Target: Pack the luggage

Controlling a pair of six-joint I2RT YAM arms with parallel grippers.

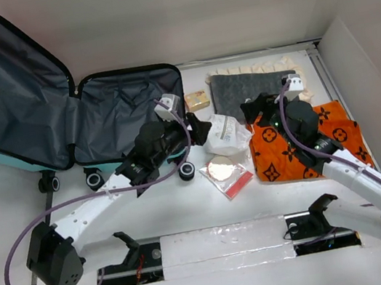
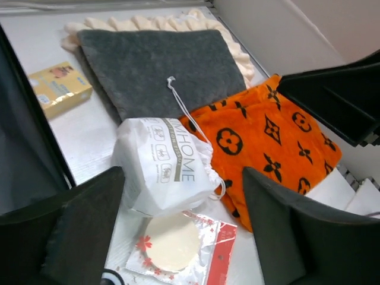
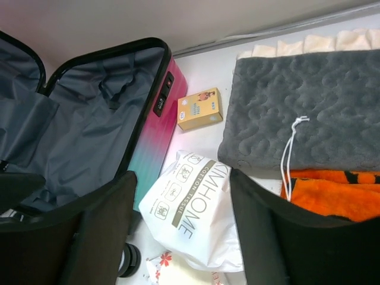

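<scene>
At ten o'clock on the table in the top view, the luggage (image 1: pixel 114 119) lies open, its lid propped up on the far left and its grey-lined lower half empty, with the wheels facing the arms. Nothing appears to be packed yet. Just off its three o'clock edge sits a white drawstring bag (image 1: pixel 225 135), with a small yellow box (image 1: pixel 197 100) at the bag's eleven o'clock, a grey mat (image 1: pixel 247 88) at one, an orange blanket (image 1: pixel 309 144) at four and a flat packet (image 1: pixel 226 174) at six. The left gripper (image 2: pixel 181 184) has its fingers spread wide with the bag framed between them, and the right gripper (image 3: pixel 178 184) is spread the same way over the same bag from the opposite side. That is probably the main hazard: two claws closing on one soft bag could knock together or pull it apart. The bag's cord trails across the mat and blanket, so a lift may drag or snag them. A low carry could also catch the suitcase rim and roll the case away.
</scene>
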